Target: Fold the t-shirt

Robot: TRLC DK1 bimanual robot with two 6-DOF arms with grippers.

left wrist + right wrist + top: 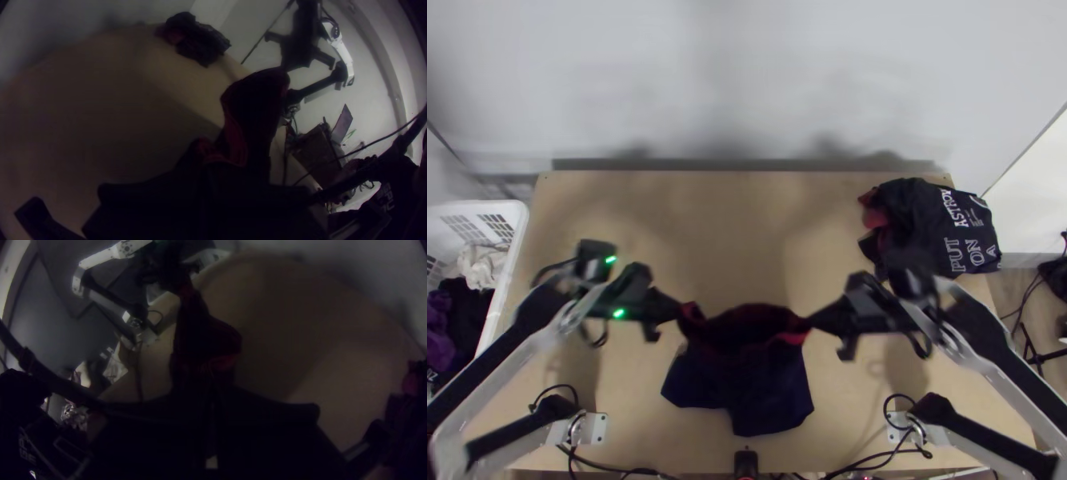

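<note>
"Where is the t-shirt [755, 384]?"

"Slung between the grippers above the table [731, 232], towards its near edge in the top view. The left gripper [679, 310] has its fingers closed on one end of the red-lined edge, the right gripper [810, 322] on the other."

"What's hard to make out?"

"The fingertips, lost against dark cloth (black on navy, no kindness to the eye). Folds hide much of the inside, and I can't tell whether the lower part touches the wood. The white basket [513, 256] is cut off at the left edge."

"Which way does it point?"

"The opening's red edge lies uppermost, running from gripper to gripper; the body drops towards the near edge, ending in two uneven lobes. I can't say which end is the neck, so the shirt's own long axis stays uncertain."

"And the dark printed garment [943, 232]?"

"Bunched at the far right corner, well apart."
</note>
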